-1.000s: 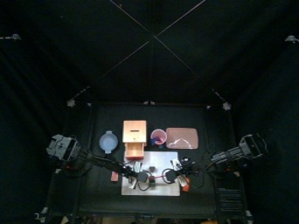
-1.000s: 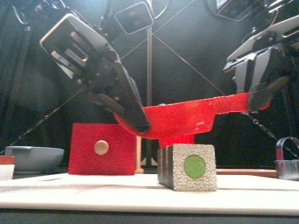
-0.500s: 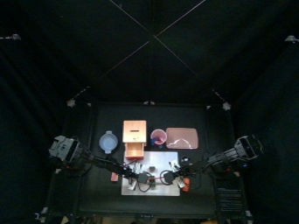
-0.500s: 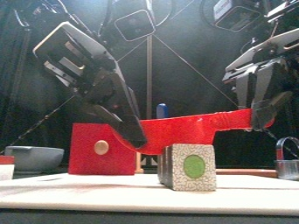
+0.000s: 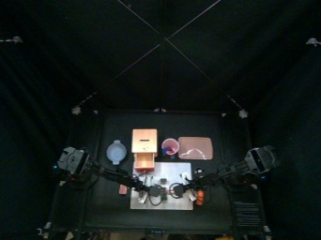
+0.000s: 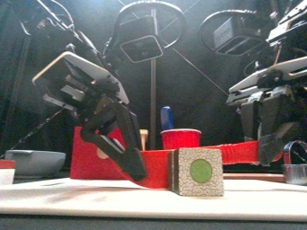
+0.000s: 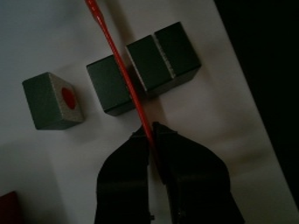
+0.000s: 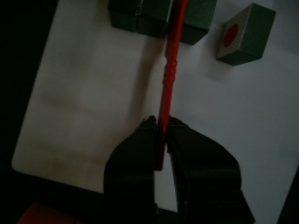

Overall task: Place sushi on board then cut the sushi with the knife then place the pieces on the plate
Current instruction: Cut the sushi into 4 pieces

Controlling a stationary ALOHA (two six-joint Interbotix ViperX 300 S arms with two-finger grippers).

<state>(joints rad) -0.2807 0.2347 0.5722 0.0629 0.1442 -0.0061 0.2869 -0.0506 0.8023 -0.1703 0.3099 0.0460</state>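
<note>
**Two-arm grip on the knife.** The left gripper (image 7: 149,131) and the right gripper (image 8: 163,127) each pinch one end of the red toy knife (image 6: 234,151), jaws tight on it. The wrist views show the blade crossing the dark green sushi roll (image 7: 146,63) on the white cutting board (image 8: 93,87), with one piece (image 7: 52,98) lying apart. The front view shows only a green-centred end face hiding the blade's middle. The top view shows the pink tray (image 5: 196,147), behind the board.

You've got the R tool (image 8: 163,133) clamped on the red knife (image 8: 172,70), blade at the sushi roll (image 8: 146,13); one piece (image 8: 240,33) sits apart on the white board (image 8: 93,96).
</note>
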